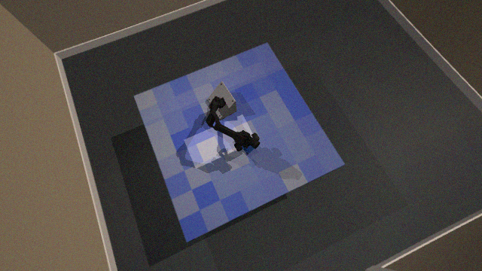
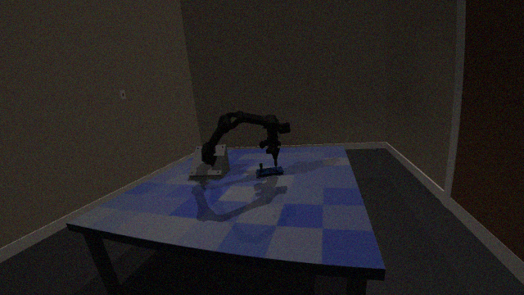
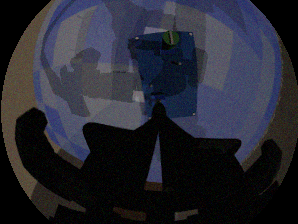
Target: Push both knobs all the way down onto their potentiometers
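The blue circuit board [image 2: 270, 172] [image 3: 170, 75] stands on the table; in the top view only a bit of it [image 1: 248, 150] shows beside the arm's end. A green knob [image 3: 170, 38] with a pale line stands at the board's far edge in the wrist view; it stands up at the board's left end in the exterior view [image 2: 261, 165]. My gripper [image 2: 276, 165] [image 3: 159, 106] is shut with nothing between its fingers, pointing down with its tips at the board's other end. The second knob is not visible; the fingertips cover that spot, and contact cannot be told.
The arm's grey base plate [image 1: 228, 92] [image 2: 222, 164] stands at one side of the board. The table [image 1: 241, 203] [image 2: 254, 242] has a blue and grey checked top with the arm's shadows across it.
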`<control>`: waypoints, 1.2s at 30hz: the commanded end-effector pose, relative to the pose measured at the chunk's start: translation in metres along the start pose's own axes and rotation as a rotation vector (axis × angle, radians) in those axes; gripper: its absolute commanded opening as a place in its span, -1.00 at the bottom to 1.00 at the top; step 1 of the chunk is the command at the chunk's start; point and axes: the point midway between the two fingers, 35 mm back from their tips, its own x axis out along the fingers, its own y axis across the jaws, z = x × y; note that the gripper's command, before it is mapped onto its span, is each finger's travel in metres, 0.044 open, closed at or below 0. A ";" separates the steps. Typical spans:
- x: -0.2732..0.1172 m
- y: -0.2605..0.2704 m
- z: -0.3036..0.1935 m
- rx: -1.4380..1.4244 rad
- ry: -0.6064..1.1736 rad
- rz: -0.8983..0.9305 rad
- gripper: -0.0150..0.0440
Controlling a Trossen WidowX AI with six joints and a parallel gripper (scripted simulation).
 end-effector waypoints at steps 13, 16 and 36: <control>0.021 0.004 -0.001 0.013 -0.017 0.007 -0.49; 0.021 0.004 -0.001 0.013 -0.017 0.007 -0.49; 0.027 0.004 -0.001 0.013 -0.017 0.007 -0.49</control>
